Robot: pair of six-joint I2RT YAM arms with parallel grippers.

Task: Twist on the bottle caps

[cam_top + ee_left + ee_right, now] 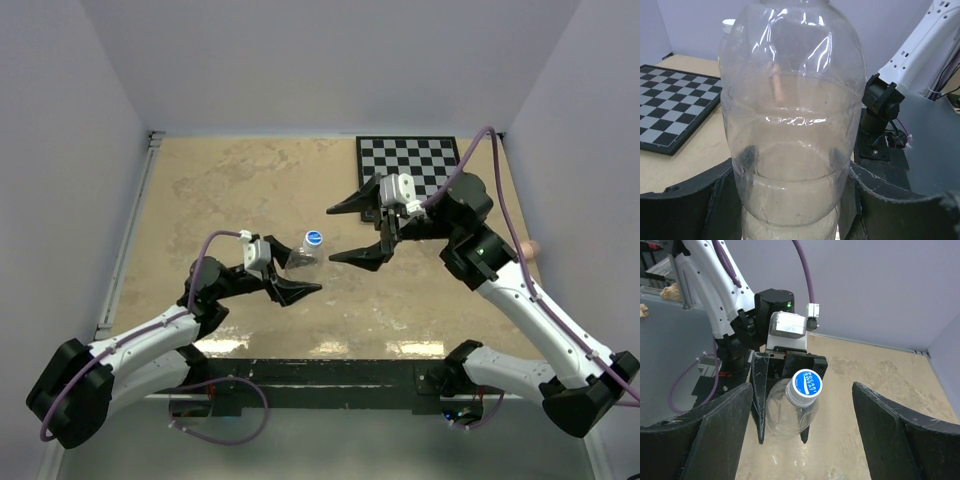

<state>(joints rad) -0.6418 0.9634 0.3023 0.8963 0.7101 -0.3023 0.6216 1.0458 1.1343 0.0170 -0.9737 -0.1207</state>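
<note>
**Top external.** Tabletop: tan, mottled, matte, boxed in by pale walls on the left, back and right. Chessboard: flat, black-and-grey checks, in the far right corner. The left gripper is clamped on the bottle near the table's middle. The bottle is clear, thin plastic. The blue cap, round with a white rim, sits on the bottle's neck. The right gripper is spread wide, one black finger on each side of the cap, neither touching it. Open tan surface lies to the left of the bottle and beyond it. A pinkish stick end shows at the right edge, behind the right arm.

**Left wrist.** The bottle fills the frame, with ringed, ribbed walls and glare streaks. Black fingers press on both lower flanks. The chessboard edge is on the left. The right arm's base is on the right, well apart.

**Right wrist.** The cap shows as a blue disc with white lettering over a white rim. Whether it is threaded fully down, I cannot tell. The right fingers are broad, black wedges in the two lower corners, with a clear gap between each and the bottle. The left gripper's silver block sits just behind the bottle.
</note>
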